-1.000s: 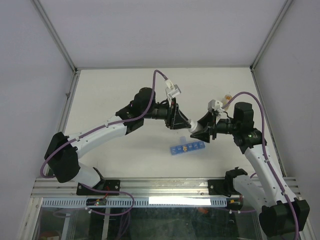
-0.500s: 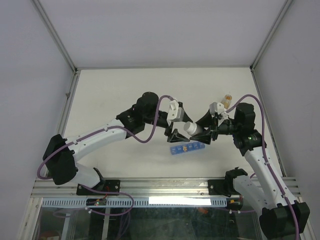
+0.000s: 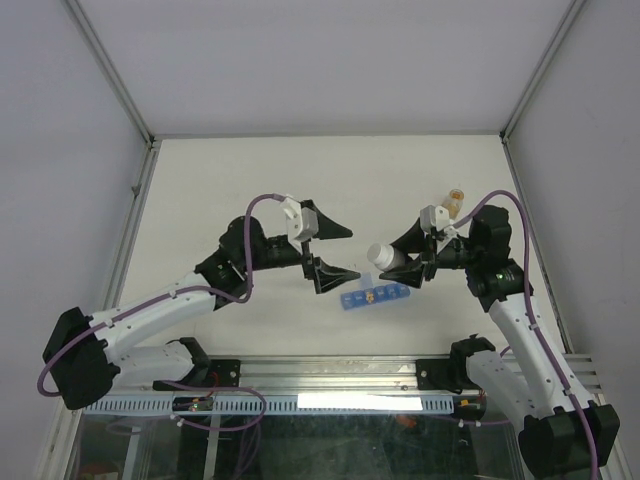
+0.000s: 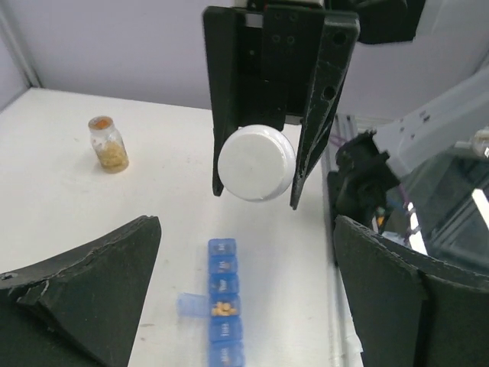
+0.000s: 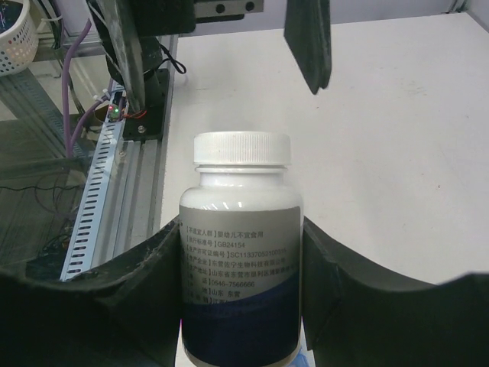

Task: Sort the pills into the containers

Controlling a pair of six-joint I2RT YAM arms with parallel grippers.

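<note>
Pills (image 4: 223,309) lie in one open cell of the blue strip (image 3: 374,297), near the worktop's near edge; our left wrist view shows them best. Our left gripper (image 3: 352,253) gapes wide, empty. Our right gripper (image 3: 398,258) clamps the white bottle (image 5: 241,252), whose label we see only from the right wrist.

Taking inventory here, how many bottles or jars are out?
2: the white capped bottle held in the right hand, and a small amber jar standing on the table beyond it.

White arm links (image 3: 165,298) meet bulky black joints (image 3: 232,266), trailed by purple cables (image 3: 497,194), ending in black wedge-shaped fingers (image 4: 84,283).
</note>
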